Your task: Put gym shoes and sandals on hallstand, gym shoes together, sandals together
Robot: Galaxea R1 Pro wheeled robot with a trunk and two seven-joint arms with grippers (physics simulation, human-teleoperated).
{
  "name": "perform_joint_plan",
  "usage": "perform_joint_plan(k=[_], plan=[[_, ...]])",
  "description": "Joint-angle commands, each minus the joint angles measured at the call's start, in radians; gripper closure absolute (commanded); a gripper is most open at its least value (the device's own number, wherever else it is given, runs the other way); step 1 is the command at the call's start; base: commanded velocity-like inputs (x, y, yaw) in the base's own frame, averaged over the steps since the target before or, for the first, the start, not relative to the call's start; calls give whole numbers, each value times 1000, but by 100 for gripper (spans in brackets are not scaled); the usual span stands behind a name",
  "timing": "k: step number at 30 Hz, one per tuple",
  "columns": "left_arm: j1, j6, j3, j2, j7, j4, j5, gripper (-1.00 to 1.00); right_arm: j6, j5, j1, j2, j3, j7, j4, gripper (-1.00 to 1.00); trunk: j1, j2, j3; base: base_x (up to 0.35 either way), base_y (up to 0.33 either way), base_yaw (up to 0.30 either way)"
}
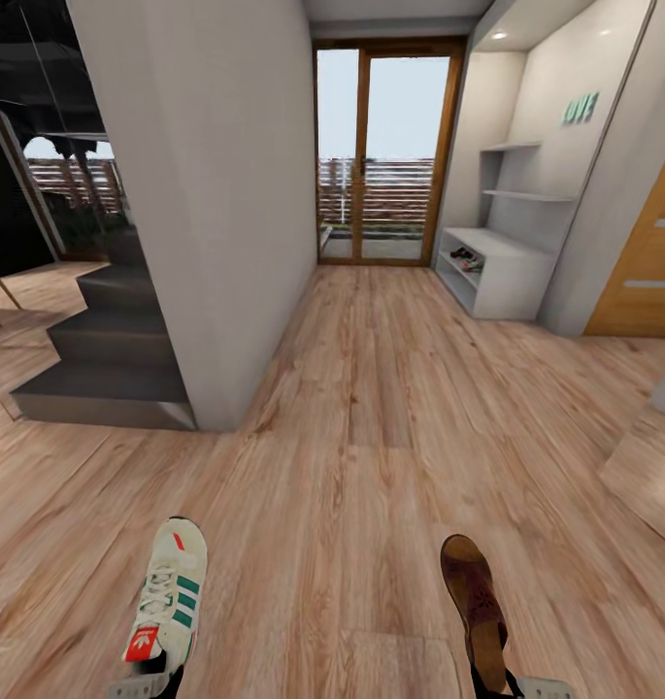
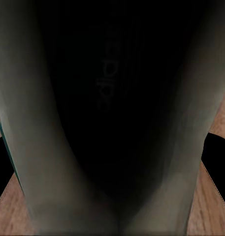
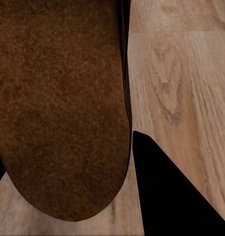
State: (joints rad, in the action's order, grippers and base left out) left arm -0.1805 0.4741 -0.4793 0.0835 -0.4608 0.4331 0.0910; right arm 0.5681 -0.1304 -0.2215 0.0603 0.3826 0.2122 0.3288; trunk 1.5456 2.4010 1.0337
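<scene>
Right, both arms are loaded as we look down the corridor. Low at the left of the head view, a gym shoe (image 1: 169, 604) rides at the end of the left arm, toe pointing up the frame, green stripes and red tongue label showing, with the left gripper (image 1: 143, 685) just peeking out under its heel at the bottom edge. Up close in the left wrist view the shoe (image 2: 112, 113) crowds the lens, dark inside with faint lettering, so the left fingers look clamped on it. Low at the right, a brown sandal (image 1: 474, 607) sits at the end of the right arm, the right gripper (image 1: 515, 687) at its heel end. In the right wrist view the sandal's suede footbed (image 3: 60, 108) lies beside a black finger (image 3: 166, 191); those fingers appear closed on the sandal too. Wood floor (image 1: 371, 417) runs below both. Upper right of the frame stands the pale hallstand (image 1: 512, 277), well away, and small dark shapes (image 1: 466, 258) rest on its low shelf, too small to tell apart. Glass doors (image 1: 388, 155) close the corridor's far end, stairs (image 1: 109, 359) at left.
</scene>
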Motion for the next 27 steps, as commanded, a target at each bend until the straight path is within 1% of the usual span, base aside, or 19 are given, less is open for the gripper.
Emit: perform_joint_plan(k=[1,27], plan=[[-1,5,-9,-1,-6,-1,9,100,3,-6,-1,0,9,6,-1,100,0,0,1,340,0,0],[-1,5,-9,-1,-6,-1,9,100,3,-6,-1,0,9,6,0,100,0,0,1,340,0,0]])
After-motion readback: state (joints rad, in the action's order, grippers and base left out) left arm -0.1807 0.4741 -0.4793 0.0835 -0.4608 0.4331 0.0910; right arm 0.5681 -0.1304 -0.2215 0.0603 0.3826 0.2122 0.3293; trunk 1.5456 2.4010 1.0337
